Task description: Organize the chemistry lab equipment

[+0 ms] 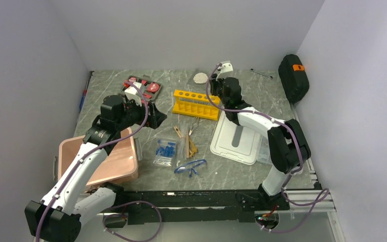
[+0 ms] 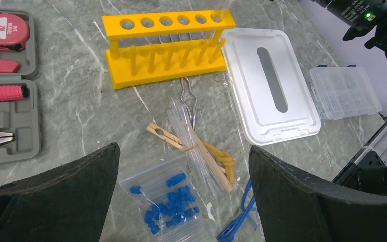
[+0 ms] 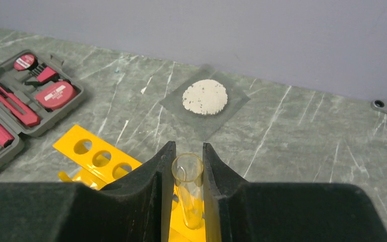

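Note:
The yellow six-hole rack [image 1: 196, 104] stands mid-table. My right gripper [image 3: 187, 146] is shut on a clear glass test tube [image 3: 189, 201], held upright with its lower end at the rack's [image 3: 95, 156] right end. My left gripper [image 2: 182, 151] is open and empty, hovering above the bag of blue-capped tubes [image 2: 169, 201] and the wooden clamps [image 2: 166, 135], which are banded with clear tubes. The blue safety glasses [image 2: 239, 219] lie by its right finger. In the top view the bag [image 1: 166, 152], clamps [image 1: 188, 143] and glasses [image 1: 190, 167] lie near the front.
A red-and-black tool kit [image 1: 142, 86] lies open at the back left. A pink bin [image 1: 106, 161] sits front left, a white lid [image 1: 237, 138] and clear parts box [image 2: 345, 91] right. Wire gauze [image 3: 205, 97], a wrench [image 1: 261, 73] and a black case [image 1: 293, 76] are at the back.

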`<act>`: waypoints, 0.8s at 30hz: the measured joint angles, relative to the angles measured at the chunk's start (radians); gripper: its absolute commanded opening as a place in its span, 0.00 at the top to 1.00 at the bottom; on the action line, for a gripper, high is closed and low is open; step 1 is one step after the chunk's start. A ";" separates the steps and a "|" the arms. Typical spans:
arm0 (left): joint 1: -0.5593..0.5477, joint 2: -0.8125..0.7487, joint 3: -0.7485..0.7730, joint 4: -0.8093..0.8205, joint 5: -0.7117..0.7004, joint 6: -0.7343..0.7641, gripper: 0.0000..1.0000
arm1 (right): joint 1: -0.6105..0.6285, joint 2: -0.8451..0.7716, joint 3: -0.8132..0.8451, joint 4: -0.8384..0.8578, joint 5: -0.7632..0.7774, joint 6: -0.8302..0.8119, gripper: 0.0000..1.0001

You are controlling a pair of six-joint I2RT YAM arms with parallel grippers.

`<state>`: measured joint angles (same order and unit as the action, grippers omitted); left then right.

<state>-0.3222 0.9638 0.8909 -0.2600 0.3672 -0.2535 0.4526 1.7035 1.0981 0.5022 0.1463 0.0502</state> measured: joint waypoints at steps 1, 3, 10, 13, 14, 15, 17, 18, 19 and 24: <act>0.000 0.000 -0.001 0.000 0.000 0.000 0.01 | 0.000 0.006 0.000 0.000 0.000 -0.001 0.83; 0.000 0.000 -0.001 0.000 0.000 0.000 0.01 | 0.002 0.018 0.000 -0.002 0.000 -0.004 0.83; 0.000 0.000 -0.001 0.000 0.000 0.000 0.01 | 0.009 0.034 0.000 -0.012 0.001 -0.014 0.83; 0.000 0.000 -0.001 0.000 0.000 0.000 0.01 | 0.012 0.034 0.000 -0.011 0.002 -0.014 0.83; 0.000 0.000 -0.001 0.000 0.000 0.000 0.01 | 0.012 0.034 0.000 -0.010 0.002 -0.015 0.83; 0.000 0.000 -0.001 0.000 0.000 -0.001 0.01 | 0.013 0.034 0.000 -0.008 0.003 -0.015 0.83; 0.000 0.000 -0.001 0.000 0.000 0.000 0.01 | 0.013 0.034 -0.013 0.011 0.006 -0.015 0.84; 0.000 0.000 -0.001 0.000 0.000 0.000 0.01 | 0.014 0.034 -0.018 0.020 0.006 -0.016 0.84; 0.000 0.000 -0.001 0.000 0.000 0.000 0.01 | 0.014 0.035 -0.024 0.029 0.007 -0.016 0.84; 0.000 0.000 -0.001 0.000 0.000 0.000 0.01 | 0.017 0.037 -0.052 0.082 0.013 -0.017 0.82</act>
<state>-0.3222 0.9638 0.8902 -0.2600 0.3672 -0.2539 0.4694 1.7401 1.0458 0.5838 0.1596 0.0334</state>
